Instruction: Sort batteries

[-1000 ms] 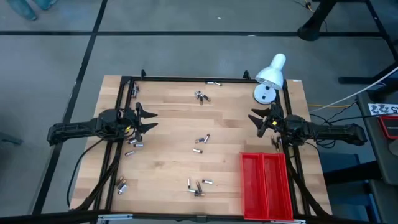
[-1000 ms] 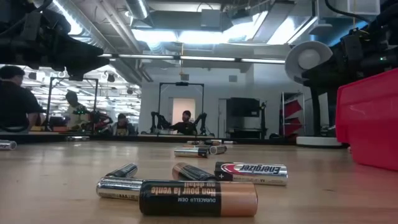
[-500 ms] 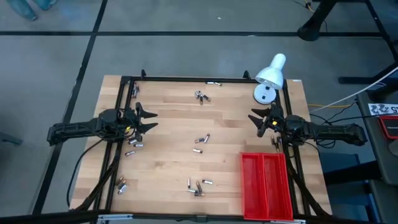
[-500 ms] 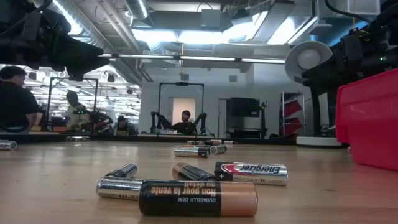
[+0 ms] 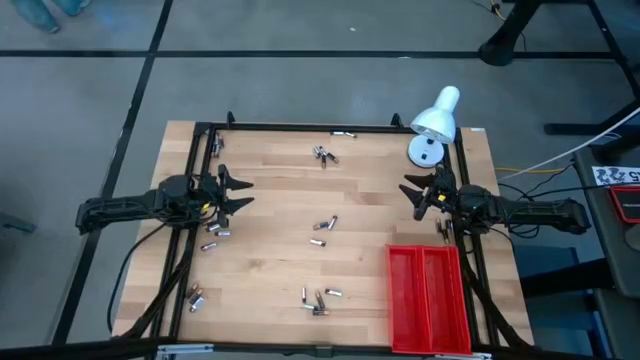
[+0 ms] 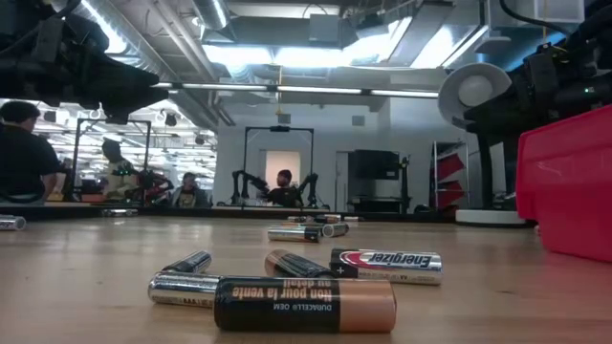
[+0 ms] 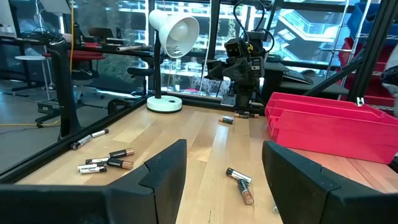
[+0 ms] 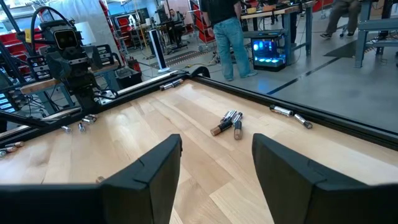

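Small cylindrical batteries lie in loose groups on the wooden table: a far group [image 5: 322, 154], a middle pair [image 5: 322, 232], a near group [image 5: 316, 300] and some by the left edge [image 5: 213, 236]. The low view shows the near group close up [image 6: 304, 304]. My left gripper [image 5: 235, 190] hovers level at the left edge, open, nothing between its fingers [image 7: 224, 168]. My right gripper [image 5: 410, 195] hovers level at the right edge, also open and bare [image 8: 216, 162]. Both stand above the table, apart from every battery.
A red two-compartment tray [image 5: 428, 297] sits at the near right corner. A white desk lamp [image 5: 432, 125] stands at the far right corner. A black frame [image 5: 300, 127] runs round the table's edges. People sit and stand in the room beyond.
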Motion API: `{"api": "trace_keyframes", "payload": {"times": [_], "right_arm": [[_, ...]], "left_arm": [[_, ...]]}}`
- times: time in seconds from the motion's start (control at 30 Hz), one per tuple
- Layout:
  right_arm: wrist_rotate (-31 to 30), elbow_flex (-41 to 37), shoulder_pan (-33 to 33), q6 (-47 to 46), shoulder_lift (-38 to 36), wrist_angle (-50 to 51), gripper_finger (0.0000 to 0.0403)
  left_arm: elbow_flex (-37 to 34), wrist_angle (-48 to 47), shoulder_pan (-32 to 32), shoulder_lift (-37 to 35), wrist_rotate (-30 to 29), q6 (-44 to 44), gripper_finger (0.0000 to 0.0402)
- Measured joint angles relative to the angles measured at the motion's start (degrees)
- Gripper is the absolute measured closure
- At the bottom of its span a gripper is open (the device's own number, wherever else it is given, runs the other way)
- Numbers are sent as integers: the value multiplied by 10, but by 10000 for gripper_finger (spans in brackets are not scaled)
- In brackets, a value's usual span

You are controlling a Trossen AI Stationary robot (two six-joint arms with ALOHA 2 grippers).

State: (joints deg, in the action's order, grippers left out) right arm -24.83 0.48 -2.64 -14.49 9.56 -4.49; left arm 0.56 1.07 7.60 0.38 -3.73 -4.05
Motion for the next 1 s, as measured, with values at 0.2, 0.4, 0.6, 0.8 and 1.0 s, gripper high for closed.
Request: {"api": "trace_keyframes", "payload": {"times": [0.2, 0.4, 0.6, 0.8, 1.0], "right_arm": [[0, 0, 0, 0, 0, 0, 203], [0, 0, 0, 0, 0, 0, 203], [0, 0, 0, 0, 0, 0, 203], [0, 0, 0, 0, 0, 0, 203], [-16, 4, 0, -11, 1, -42, 203]], "left_arm": [[0, 0, 0, 0, 0, 0, 204], [0, 0, 0, 0, 0, 0, 204], [0, 0, 0, 0, 0, 0, 204], [0, 0, 0, 0, 0, 0, 204], [0, 0, 0, 0, 0, 0, 204]]}}
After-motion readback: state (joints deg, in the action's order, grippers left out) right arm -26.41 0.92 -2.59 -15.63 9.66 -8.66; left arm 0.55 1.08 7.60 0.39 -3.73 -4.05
